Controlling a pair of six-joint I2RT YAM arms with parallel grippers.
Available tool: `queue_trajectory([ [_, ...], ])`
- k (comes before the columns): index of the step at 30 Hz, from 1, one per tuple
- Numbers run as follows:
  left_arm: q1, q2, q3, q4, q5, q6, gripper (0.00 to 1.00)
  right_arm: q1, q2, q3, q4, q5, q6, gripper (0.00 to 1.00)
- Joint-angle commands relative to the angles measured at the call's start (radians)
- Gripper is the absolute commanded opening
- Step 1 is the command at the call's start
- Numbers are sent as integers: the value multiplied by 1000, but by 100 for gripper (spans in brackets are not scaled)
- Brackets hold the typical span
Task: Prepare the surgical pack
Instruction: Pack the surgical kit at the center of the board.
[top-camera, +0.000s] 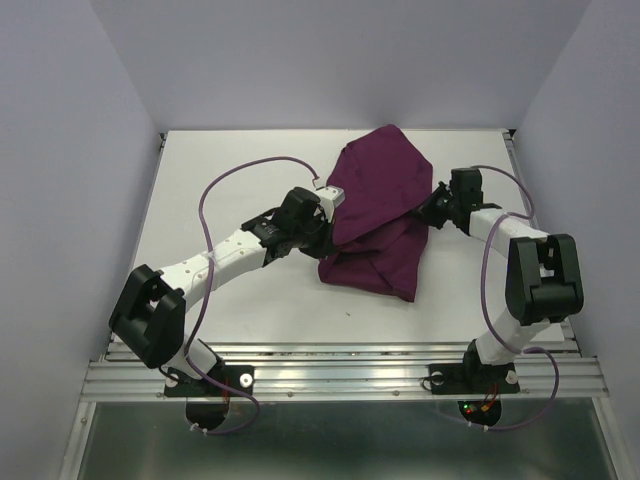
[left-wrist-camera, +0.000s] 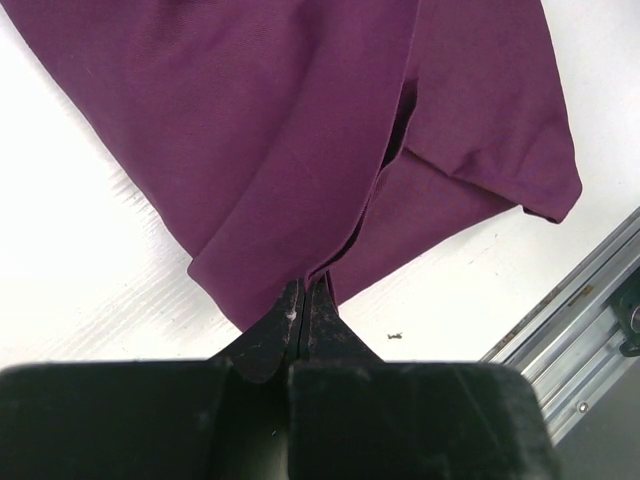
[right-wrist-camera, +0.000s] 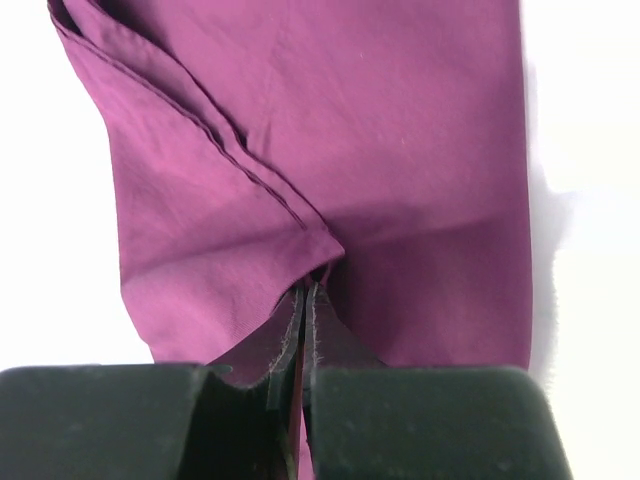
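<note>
The plum-purple cloth (top-camera: 380, 210) of the surgical pack lies bunched and folded on the white table, a little right of centre. My left gripper (top-camera: 328, 215) is shut on the cloth's left edge; in the left wrist view its tips (left-wrist-camera: 304, 288) pinch a fold of the cloth (left-wrist-camera: 300, 130). My right gripper (top-camera: 432, 207) is shut on the right edge; in the right wrist view its tips (right-wrist-camera: 308, 288) bite into the cloth (right-wrist-camera: 330, 130). No tray, instruments, gauze or packets show anywhere; whether the cloth covers anything I cannot tell.
The white table (top-camera: 230, 160) is walled by pale panels at the back and sides. An aluminium rail (top-camera: 340, 375) runs along the near edge, also showing in the left wrist view as a rail (left-wrist-camera: 580, 290). A tiny dark speck (left-wrist-camera: 396, 336) lies on the table.
</note>
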Motion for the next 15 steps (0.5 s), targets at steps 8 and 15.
queue_trajectory([
  [8,-20,-18,-8,33,54,14,0,-40,39,166,41,109,-18,1],
  [15,-34,-8,-16,55,91,25,0,-60,137,208,64,80,5,1],
])
